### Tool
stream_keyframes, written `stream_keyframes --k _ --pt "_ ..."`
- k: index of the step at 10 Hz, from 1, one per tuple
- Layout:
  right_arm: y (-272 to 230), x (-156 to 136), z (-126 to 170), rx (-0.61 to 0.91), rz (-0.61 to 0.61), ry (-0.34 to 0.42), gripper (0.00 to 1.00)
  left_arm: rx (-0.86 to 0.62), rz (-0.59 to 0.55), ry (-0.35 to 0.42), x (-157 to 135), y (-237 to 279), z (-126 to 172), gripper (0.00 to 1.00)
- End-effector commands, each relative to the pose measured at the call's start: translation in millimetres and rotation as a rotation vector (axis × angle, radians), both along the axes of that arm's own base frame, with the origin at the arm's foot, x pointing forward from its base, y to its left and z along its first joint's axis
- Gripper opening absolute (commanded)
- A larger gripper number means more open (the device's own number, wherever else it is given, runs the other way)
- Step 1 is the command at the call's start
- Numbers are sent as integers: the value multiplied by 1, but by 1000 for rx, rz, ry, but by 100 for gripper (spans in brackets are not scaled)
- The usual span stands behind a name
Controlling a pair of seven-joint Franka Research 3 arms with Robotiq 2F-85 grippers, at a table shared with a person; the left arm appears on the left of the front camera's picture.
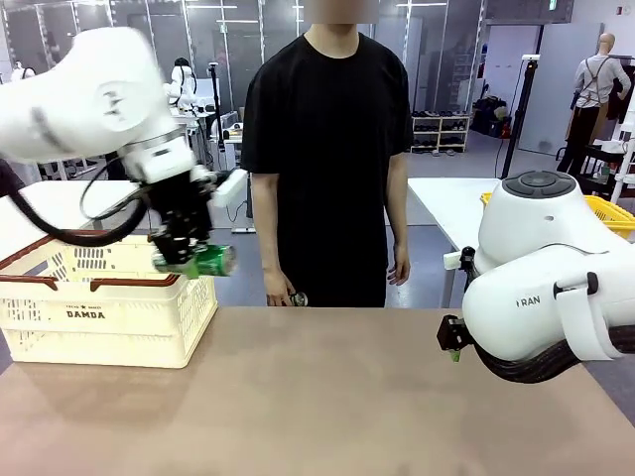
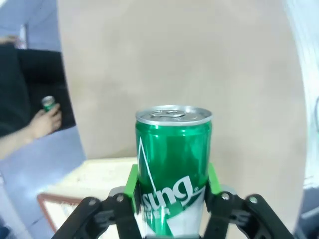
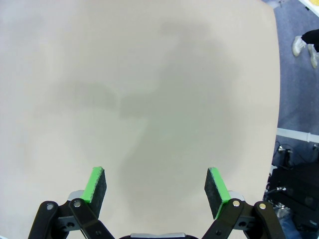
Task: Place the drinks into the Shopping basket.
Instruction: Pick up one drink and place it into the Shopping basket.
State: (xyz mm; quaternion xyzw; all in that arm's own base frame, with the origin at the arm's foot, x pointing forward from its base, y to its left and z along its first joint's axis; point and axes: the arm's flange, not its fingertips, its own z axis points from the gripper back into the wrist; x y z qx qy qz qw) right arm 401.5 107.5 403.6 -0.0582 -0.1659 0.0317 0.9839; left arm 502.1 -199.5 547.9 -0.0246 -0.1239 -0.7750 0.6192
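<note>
I have my left gripper (image 1: 190, 256) clamped on the green can (image 1: 208, 262), which lies sideways between its pads. The Shopping basket (image 1: 99, 317) sits just below it. My right gripper (image 3: 157, 191) stands wide open over the tabletop (image 3: 149, 99), holding nothing.

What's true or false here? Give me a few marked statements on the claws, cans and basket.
1. The left claw grips a green can. True.
2. That can already lies inside the Shopping basket. False: it is held in the air at the basket's right end.
3. The right claw is open and empty above the bare table. True.
4. The person's hand is empty. False: it holds a second can.
</note>
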Motion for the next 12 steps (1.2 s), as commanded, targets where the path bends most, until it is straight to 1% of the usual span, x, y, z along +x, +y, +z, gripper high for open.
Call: stream_keyframes --k 1,4,6,7,8,9,12 --pt "0 1 -1 5 -5 4 100 -36 55 -70 -13 37 -5 58" --pt "0 1 -1 5 -5 4 100 -27 168 -32 -9 85 6 58" --pt "0 1 -1 5 -5 4 100 -32 178 -11 1 104 16 58" --pt "0 1 -1 5 -5 4 100 -18 195 19 7 109 21 58" --pt "0 1 -1 5 -5 4 100 -16 180 7 10 110 25 58" --pt "0 1 -1 5 -5 4 100 -34 179 -12 0 109 6 58" --pt "0 1 -1 5 -5 4 100 -34 179 -12 0 109 6 58"
